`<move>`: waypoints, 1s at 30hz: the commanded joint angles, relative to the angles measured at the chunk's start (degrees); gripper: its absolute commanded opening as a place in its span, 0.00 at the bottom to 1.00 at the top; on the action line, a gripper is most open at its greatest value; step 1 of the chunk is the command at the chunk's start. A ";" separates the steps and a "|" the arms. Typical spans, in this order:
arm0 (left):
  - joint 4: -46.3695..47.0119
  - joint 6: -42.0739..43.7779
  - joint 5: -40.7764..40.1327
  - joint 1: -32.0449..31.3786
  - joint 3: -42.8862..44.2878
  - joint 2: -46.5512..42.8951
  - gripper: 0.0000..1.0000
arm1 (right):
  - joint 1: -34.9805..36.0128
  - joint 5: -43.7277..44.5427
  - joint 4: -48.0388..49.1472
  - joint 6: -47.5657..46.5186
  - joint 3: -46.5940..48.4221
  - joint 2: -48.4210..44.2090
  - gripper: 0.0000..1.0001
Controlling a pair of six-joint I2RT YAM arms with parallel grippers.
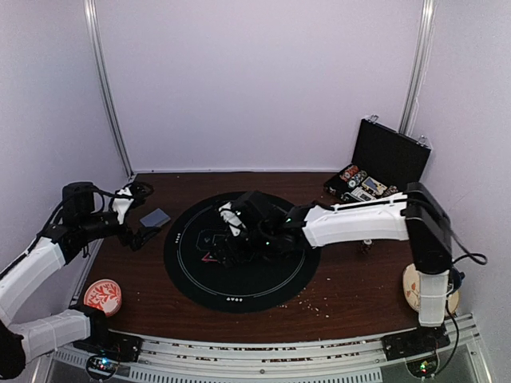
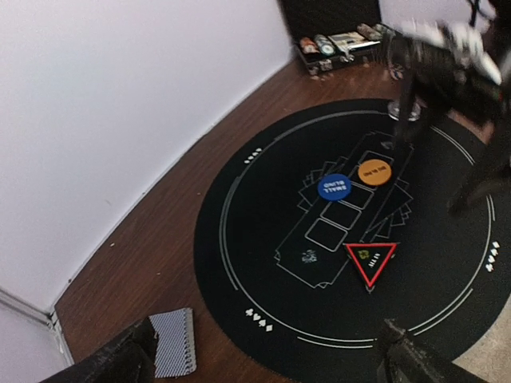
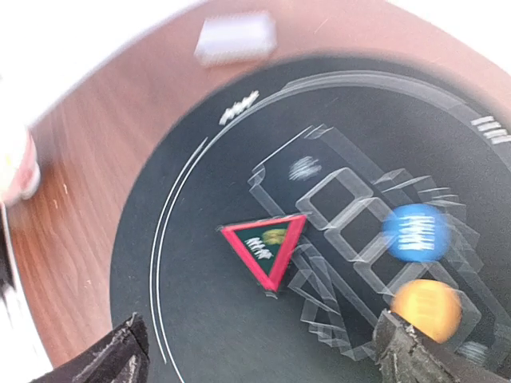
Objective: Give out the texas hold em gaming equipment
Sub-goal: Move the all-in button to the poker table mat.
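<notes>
Left claw (image 2: 267, 345) and right claw (image 3: 259, 351) spread, empty.
We see the card deck (image 2: 173, 353) by the counter's (image 1: 335, 295) left edge, long axis roughly left-right; red triangle marker (image 2: 370, 262) on the mat (image 2: 263, 215), a corner toward the left claw.

My brown wooden table (image 1: 351, 287) carries a round black mat (image 1: 200, 279) at its middle, with grey-blue-backed playing cards (image 1: 155, 217) just off the mat's far-left edge. A red-and-white patterned dish (image 1: 102, 296) sits at my near left and an open black case (image 1: 391, 152) at the far right. Pale crumbs (image 1: 319, 303) dot the wood by the mat's near-right edge.
</notes>
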 commanded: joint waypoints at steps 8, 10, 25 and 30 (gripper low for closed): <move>-0.50 4.34 -13.02 -20.04 8.99 24.48 0.98 | -3.35 14.94 5.40 5.74 -27.07 -23.72 1.00; -1.47 3.66 -14.43 -22.24 11.65 28.27 0.98 | -4.05 16.13 6.83 5.73 -30.34 -25.64 1.00; -0.74 -1.84 -23.92 -31.33 18.89 45.78 0.98 | -4.97 17.07 8.06 6.96 -32.70 -28.06 1.00; -0.15 -3.34 -25.68 -31.36 20.09 49.13 0.98 | -4.98 17.27 8.22 7.14 -32.86 -28.54 1.00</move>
